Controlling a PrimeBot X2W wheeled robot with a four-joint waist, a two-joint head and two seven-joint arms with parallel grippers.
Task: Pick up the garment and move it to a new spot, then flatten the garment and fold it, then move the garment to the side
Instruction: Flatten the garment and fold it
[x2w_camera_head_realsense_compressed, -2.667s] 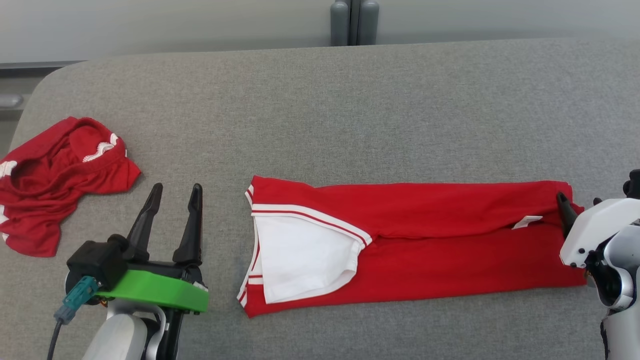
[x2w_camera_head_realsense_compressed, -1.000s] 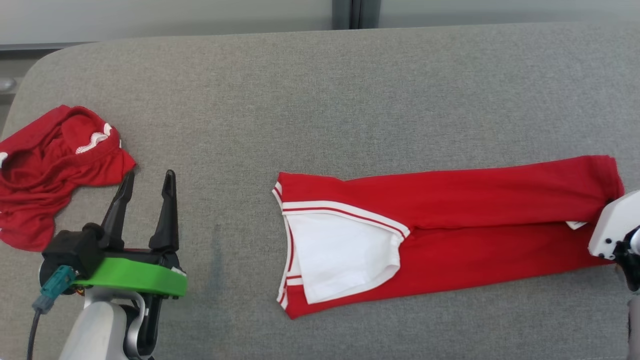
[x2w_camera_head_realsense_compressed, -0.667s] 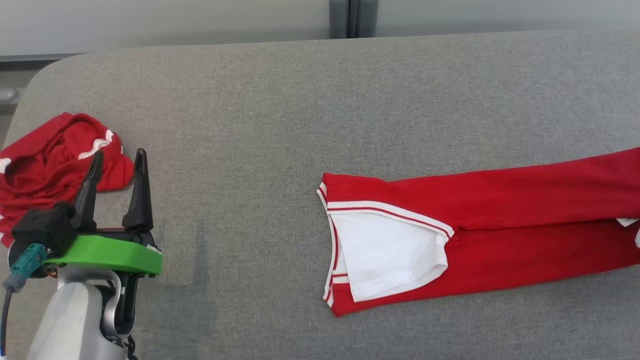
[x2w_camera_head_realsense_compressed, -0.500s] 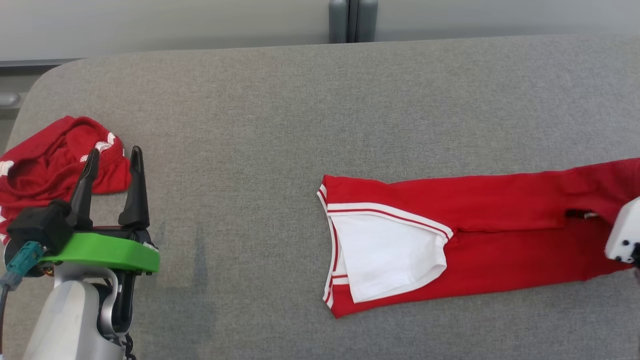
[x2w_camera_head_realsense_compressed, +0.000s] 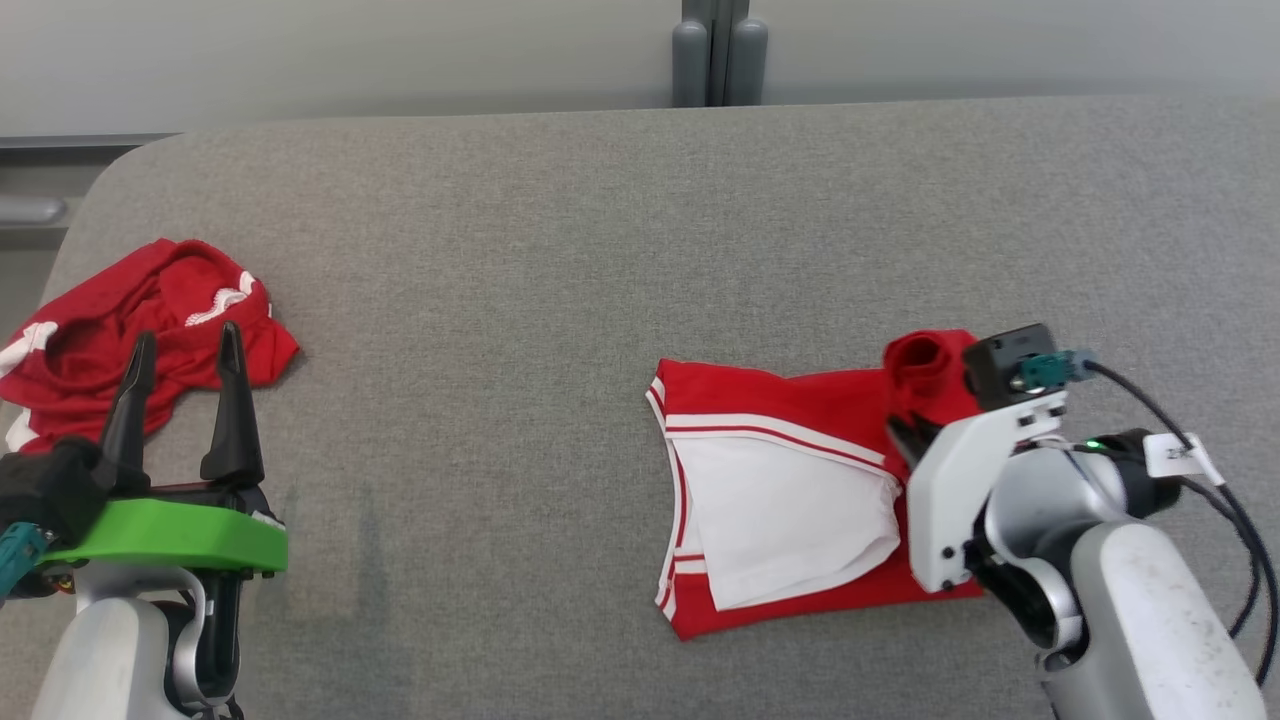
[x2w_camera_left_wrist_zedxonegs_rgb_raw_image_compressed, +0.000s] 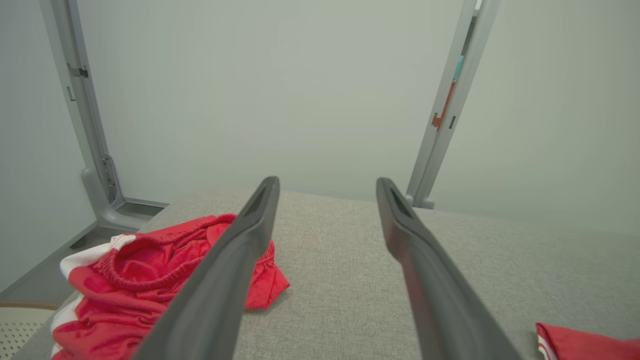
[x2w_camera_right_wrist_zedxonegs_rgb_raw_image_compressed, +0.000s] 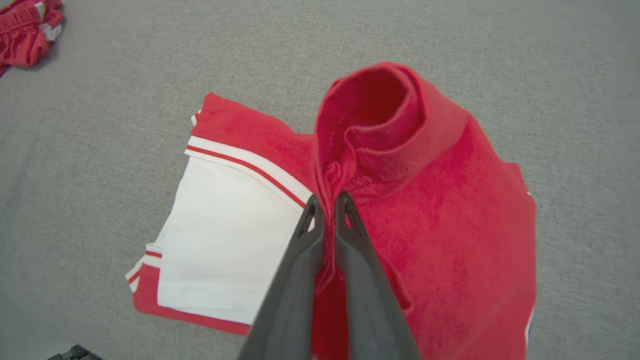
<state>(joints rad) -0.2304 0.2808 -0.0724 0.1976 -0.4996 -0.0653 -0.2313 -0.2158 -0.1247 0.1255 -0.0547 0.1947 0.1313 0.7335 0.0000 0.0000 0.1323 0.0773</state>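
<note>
Two fingers of the right gripper (x2w_camera_right_wrist_zedxonegs_rgb_raw_image_compressed: 326, 200) squeeze tight on a lifted red fold of the garment (x2w_camera_right_wrist_zedxonegs_rgb_raw_image_compressed: 450, 225), well in from the grey pad's (x2w_camera_head_realsense_compressed: 560, 250) front edge. Head view adds the left gripper (x2w_camera_head_realsense_compressed: 185, 345), spread wide and empty, near a crumpled red cloth (x2w_camera_head_realsense_compressed: 120, 340) at the left edge.

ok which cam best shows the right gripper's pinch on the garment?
Right wrist view: right gripper shut on a lifted edge of the garment, close up. Head view: wrist covers the pinch. Left wrist view: a corner.
</note>
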